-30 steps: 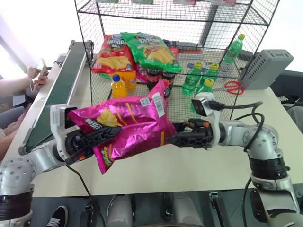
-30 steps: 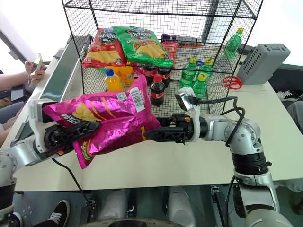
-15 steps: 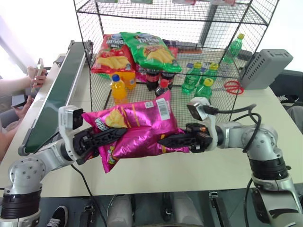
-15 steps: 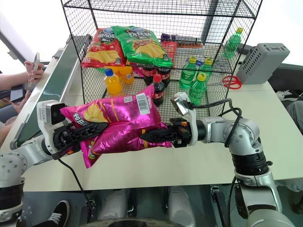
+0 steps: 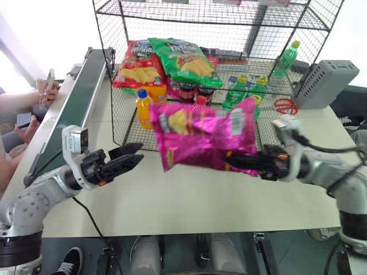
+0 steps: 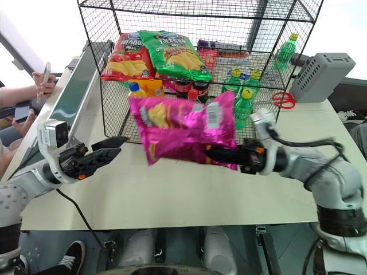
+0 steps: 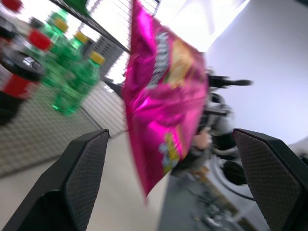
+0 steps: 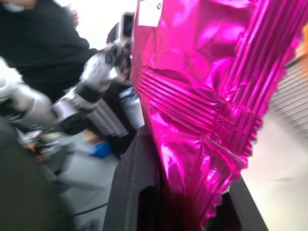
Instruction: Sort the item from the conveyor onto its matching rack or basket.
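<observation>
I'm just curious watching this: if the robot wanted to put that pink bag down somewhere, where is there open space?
The tabletop is bare in front of the rack, between the two grippers, and along its right side below the grey box. The rack's lower shelf is crowded: red chip bag, green chip bag, bottles.

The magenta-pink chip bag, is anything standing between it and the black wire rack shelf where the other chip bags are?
Nothing visible blocks it. The magenta-pink crinkly chip bag hangs in the right gripper before the black wire-mesh rack's open front. The red chip bag and green chip bag already cover that shelf.
</observation>
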